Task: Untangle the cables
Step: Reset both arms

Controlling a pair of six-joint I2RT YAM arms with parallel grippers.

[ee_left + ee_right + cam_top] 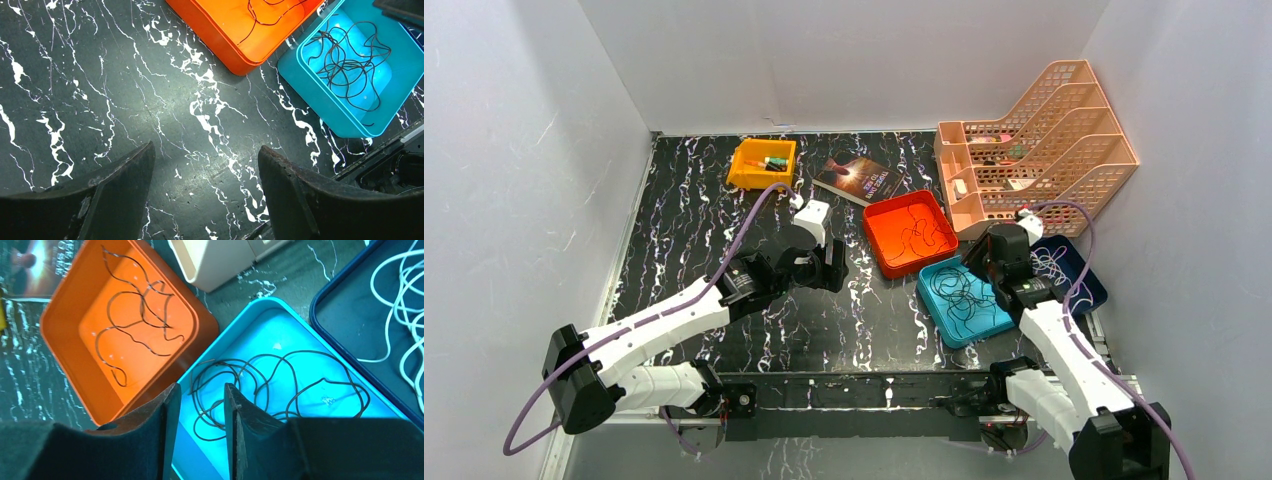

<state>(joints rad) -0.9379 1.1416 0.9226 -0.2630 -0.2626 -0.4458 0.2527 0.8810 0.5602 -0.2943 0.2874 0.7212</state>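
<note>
One dark marbled worktop [724,250] carries everything. At its far right corner stands a peach file organiser [1064,130], the biggest item on it. In front of that sit three shallow trays close together: an orange tray [873,232], a teal tray [932,300] beside it, and a navy tray [1092,290] nearest the right wall. A book [859,178] and a small yellow bin [742,175] lie further back.

The left end effector [206,150] hangs over bare worktop left of the trays, its jaws spread wide with nothing between them. The right end effector [201,390] hovers over the far corner of the teal tray. Its jaws stand narrowly apart and the gap looks empty.

The cables are split among the trays. A single dark cord [140,320] snakes across the orange tray, a looser dark tangle [250,371] fills the teal tray, and a whitish cord [400,300] loops in the navy tray.

The sorting looks far along, with the teal tangle the likely remaining knot. The risk lies there: the loops overlap, so a pinch could catch two strands and tighten the knot on lifting. The cord is also very thin, so narrow jaws may close beside it and miss. A snagged loop could drag the light tray against its neighbours.
</note>
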